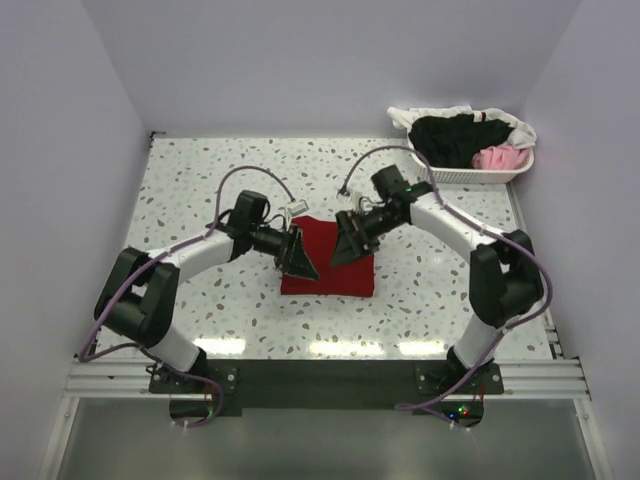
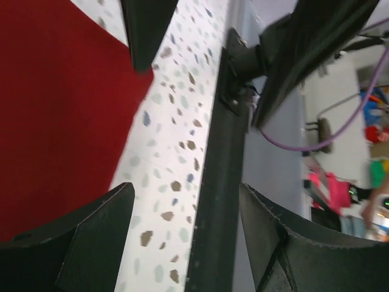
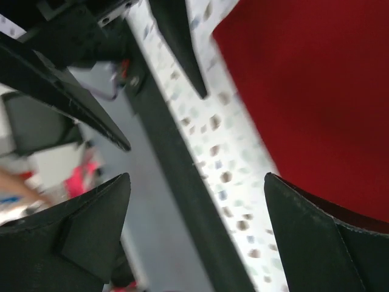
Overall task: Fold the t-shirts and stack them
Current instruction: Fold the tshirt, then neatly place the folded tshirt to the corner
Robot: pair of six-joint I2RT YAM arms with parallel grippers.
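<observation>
Observation, taken left to right. The left gripper (image 1: 297, 252) is held well above the left-middle of the folded red t-shirt (image 1: 330, 278). Its jaws are spread and nothing is gripped. The shirt is laid flat as a compact, roughly square fold on the table (image 1: 200, 180), so no clear long axis can be read. It lies directly below and between the two hands. The right gripper (image 1: 350, 240) is held over the shirt's middle, its jaws likewise wide and empty.

Unfolded garments are seen in the white slotted basket (image 1: 470, 178), well off to the right gripper's far right: a black garment (image 1: 455, 135), a pink garment (image 1: 500, 157) and white cloth (image 1: 440, 113). The right arm is judged the nearer for the next pick.

The overhead view gives layout but hides the jaw gaps behind the fingers. In the left wrist view, speckled table is seen between the fingers (image 2: 91, 237), with red cloth (image 2: 55, 109) off to one side. The right wrist view shows the same arrangement mirrored (image 3: 316, 79), though blurred.
</observation>
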